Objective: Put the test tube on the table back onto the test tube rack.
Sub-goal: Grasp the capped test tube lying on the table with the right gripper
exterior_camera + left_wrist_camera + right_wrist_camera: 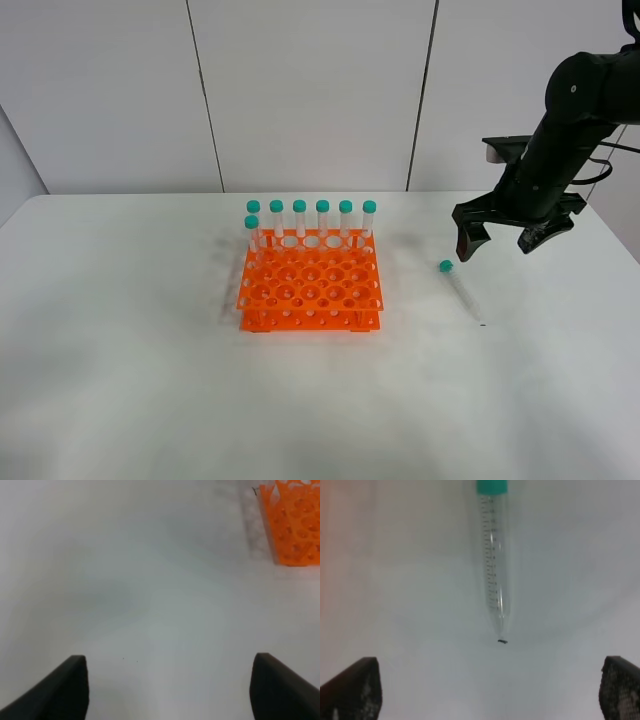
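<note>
1. You will find the test tube point(461, 290) lying flat on the worktop point(120, 380), well to the right of the rack point(310, 285) and nearer the right edge than the left. Its green cap point(445, 266) faces the far edge and its pointed tip faces the near right corner.
2. In the right wrist view the test tube point(494, 555) shows printed scale marks along its clear body. A small dark speck point(502, 641) sits on the worktop just at its tip.
3. Your right gripper point(497, 243) hangs above the worktop toward the far right corner, near the cap end of the test tube and not touching it. Its jaws stand wide apart with nothing between them. The right wrist view lines the test tube up midway between the two black fingers point(355, 690).
4. The orange rack stands around the middle of the worktop, somewhat closer to the far edge. It holds seven green-capped tubes point(311, 220) upright: six in the row along its far side and one in the next row at the left end.
5. Your left gripper point(170, 657) appears only in its own wrist view. Its jaws are apart and hold nothing, over bare worktop, with one corner of the rack point(295, 525) in sight.
</note>
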`<action>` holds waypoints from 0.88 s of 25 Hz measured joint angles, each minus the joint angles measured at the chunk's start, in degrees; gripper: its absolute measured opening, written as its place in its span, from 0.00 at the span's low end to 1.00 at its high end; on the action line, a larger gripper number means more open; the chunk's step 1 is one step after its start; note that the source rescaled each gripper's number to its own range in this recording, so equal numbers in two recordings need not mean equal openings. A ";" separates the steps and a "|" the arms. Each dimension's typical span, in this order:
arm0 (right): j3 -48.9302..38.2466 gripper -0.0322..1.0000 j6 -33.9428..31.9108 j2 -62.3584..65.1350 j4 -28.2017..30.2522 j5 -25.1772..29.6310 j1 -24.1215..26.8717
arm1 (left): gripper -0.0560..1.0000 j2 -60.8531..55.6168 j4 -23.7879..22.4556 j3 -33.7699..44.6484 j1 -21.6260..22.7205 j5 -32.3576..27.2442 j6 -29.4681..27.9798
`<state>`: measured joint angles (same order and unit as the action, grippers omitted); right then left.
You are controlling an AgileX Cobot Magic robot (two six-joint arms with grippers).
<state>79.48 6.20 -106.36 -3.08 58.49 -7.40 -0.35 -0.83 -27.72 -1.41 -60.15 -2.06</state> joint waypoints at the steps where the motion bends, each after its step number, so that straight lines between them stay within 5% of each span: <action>1: 0.00 0.94 -0.27 -0.05 0.00 -0.37 -0.05 | 0.96 0.00 0.00 0.00 0.00 0.00 0.00; 22: 0.04 0.94 -2.57 -9.87 1.98 -7.31 0.33 | 0.96 0.00 0.00 0.00 0.00 0.00 0.00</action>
<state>79.53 3.64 -116.24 -1.10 51.18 -7.07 -0.35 -0.83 -27.72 -1.41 -60.15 -2.06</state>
